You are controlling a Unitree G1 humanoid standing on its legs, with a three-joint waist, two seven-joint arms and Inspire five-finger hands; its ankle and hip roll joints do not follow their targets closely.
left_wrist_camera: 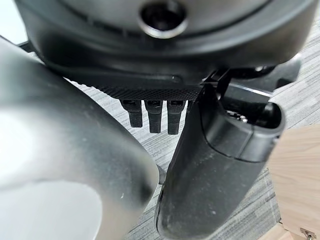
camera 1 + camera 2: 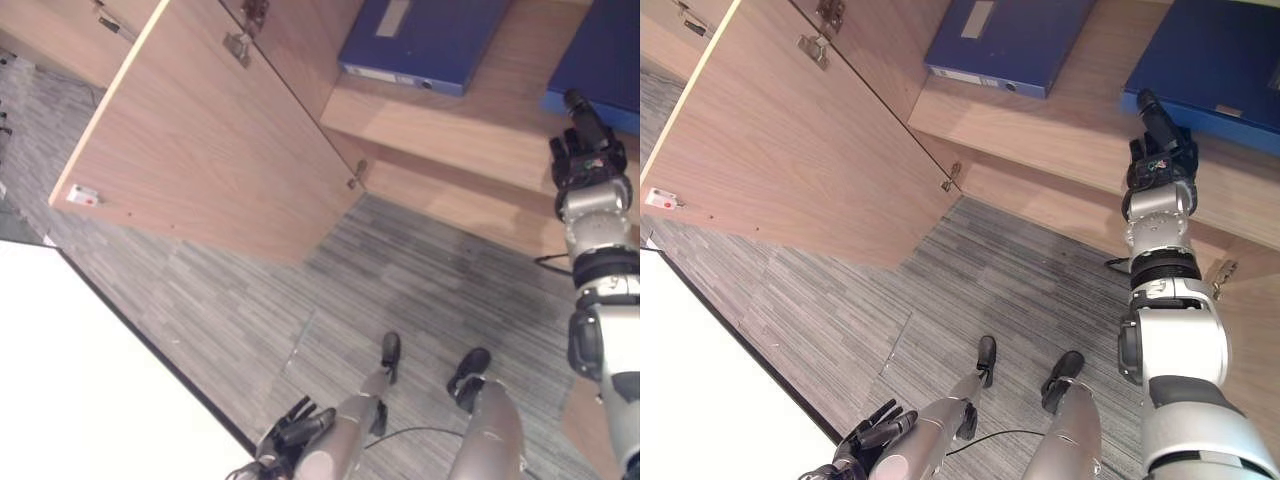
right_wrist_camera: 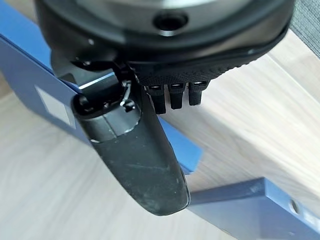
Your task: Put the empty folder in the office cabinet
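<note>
Two blue folders lie flat on the wooden cabinet shelf point(image 2: 470, 120): one on the left point(image 2: 1010, 40) and one on the right point(image 2: 1215, 70). My right hand point(image 2: 1155, 140) is stretched up to the near edge of the right folder. Its fingers and thumb are straight and hold nothing. In the right wrist view the thumb point(image 3: 142, 155) lies over that blue folder point(image 3: 20, 65), and a second blue folder point(image 3: 250, 205) shows beyond it. My left hand point(image 2: 290, 430) hangs low with relaxed fingers, empty.
The cabinet's wooden door point(image 2: 210, 140) stands wide open on the left, with hinges on its inner edge. A white tabletop point(image 2: 80, 380) fills the lower left corner. Grey striped carpet point(image 2: 400, 270) covers the floor in front of the cabinet.
</note>
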